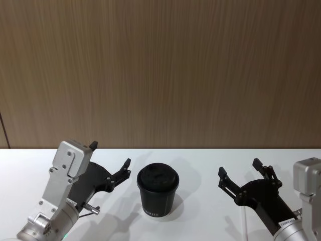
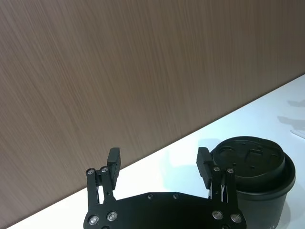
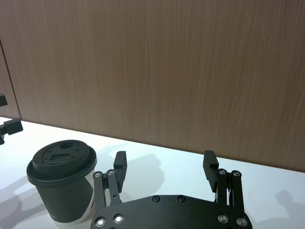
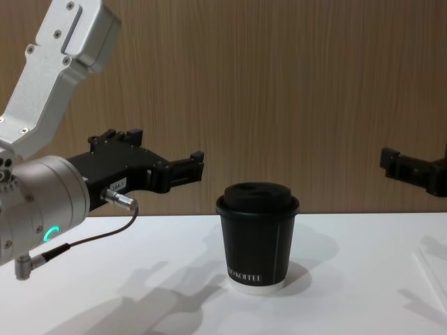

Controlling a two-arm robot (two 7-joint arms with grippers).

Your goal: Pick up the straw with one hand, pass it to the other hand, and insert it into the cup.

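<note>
Closest in, the left tool (image 1: 110,154) hangs over the left side of the white bench (image 1: 30,165), its black fingers spread wide and holding nothing. Opposite it, the right tool (image 1: 239,167) hovers at much the same height, likewise spread wide and empty. Beneath the right tool the straw (image 1: 245,223) lies flat on the bench, a thin white line against the white top. Between the two tools the cup (image 1: 158,193) stands upright with its black domed lid on, touched by neither tool and apart from the straw. Behind runs a wood-panelled wall (image 1: 160,70).
</note>
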